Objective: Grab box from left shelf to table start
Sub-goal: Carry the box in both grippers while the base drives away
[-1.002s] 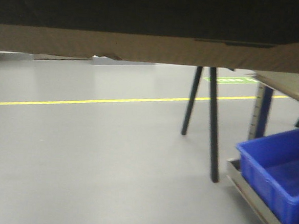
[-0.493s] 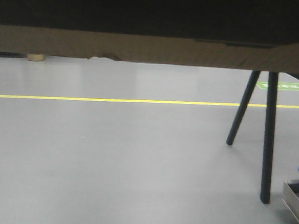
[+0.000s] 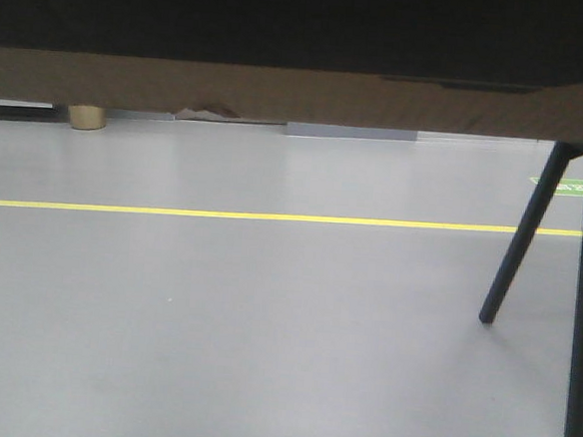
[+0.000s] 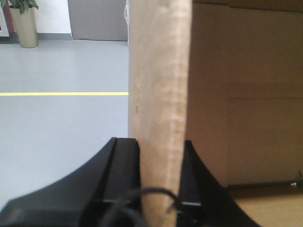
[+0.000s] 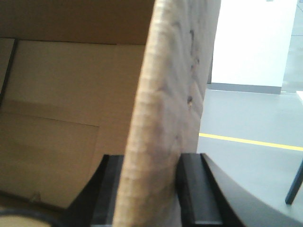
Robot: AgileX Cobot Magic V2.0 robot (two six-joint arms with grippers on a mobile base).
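Grey floor (image 3: 214, 323) fills most of the front view, smooth and slightly glossy.

Box (image 3: 280, 93): brown cardboard, spans the full width of the front view along the top. Its lower edge hangs above the floor and the face above that edge is in dark shadow. A small tear shows on the edge, left of centre.

Left gripper (image 4: 160, 151): black fingers on either side of the box's upright left wall, pinching the cardboard, with the box interior to the right of it.

Right gripper (image 5: 150, 165): the same on the right wall, fingers clamped against both faces of the board.

Two black legs (image 3: 518, 244) slant down at the right; what they carry is out of frame.

Yellow line (image 3: 222, 215) runs across the floor.

Beige plant pot (image 4: 26, 26) stands by the far wall.
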